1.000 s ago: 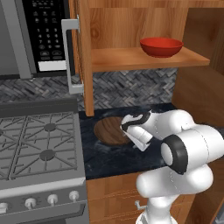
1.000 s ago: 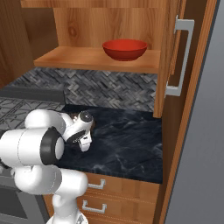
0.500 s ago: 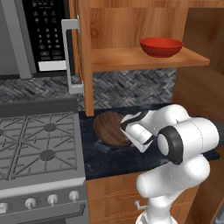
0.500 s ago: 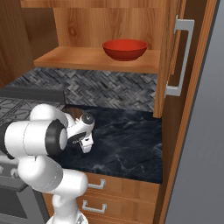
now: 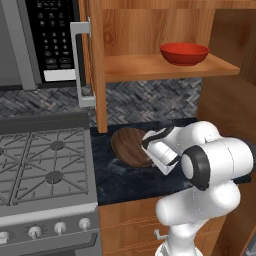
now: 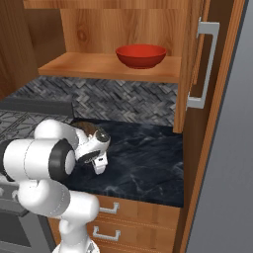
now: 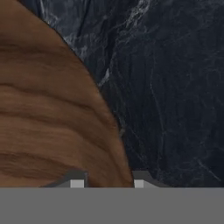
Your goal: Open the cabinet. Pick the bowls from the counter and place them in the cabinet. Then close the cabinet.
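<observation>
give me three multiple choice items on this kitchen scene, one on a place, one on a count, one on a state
1. Where is the red bowl?
A. on the cabinet shelf
B. on the stove
C. on the counter

2. How many bowls are in view?
A. one
B. two
C. three

3. How do the cabinet doors stand?
A. both shut
B. both open
C. removed

Answers:
1 A, it rests on the wooden shelf.
2 B, the red one and the wooden bowl on the counter at the pincer.
3 B, the shelf inside shows between the swung-out doors.
</observation>
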Available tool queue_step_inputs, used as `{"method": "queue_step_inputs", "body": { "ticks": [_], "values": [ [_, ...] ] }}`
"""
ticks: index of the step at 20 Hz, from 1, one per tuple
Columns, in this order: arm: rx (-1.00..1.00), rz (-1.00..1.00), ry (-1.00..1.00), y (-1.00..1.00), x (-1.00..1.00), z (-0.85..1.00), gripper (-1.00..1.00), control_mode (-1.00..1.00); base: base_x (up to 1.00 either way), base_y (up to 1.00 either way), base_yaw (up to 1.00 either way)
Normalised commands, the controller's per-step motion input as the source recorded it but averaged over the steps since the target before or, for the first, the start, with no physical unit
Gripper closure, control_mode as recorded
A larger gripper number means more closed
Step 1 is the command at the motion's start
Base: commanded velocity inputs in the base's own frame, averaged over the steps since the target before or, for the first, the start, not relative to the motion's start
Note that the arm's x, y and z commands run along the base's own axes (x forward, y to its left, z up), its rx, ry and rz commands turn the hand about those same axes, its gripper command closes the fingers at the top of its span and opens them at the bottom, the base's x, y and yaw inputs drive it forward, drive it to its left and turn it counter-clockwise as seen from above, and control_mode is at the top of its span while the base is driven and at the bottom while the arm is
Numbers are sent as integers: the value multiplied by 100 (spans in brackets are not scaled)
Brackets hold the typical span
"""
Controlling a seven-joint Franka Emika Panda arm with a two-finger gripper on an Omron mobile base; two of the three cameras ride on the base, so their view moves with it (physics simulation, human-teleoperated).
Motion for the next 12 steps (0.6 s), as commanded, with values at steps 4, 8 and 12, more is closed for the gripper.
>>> {"method": "queue_step_inputs", "body": {
  "ticks": [4, 8, 12],
  "values": [
    [4, -14, 16, -62, -6, 45, 100, -100, 0, 0, 0],
    [1, -15, 9, -36, -13, 46, 100, -100, 0, 0, 0],
    [1, -11, 4, -44, -6, 49, 100, -100, 0, 0, 0]
  ]
}}
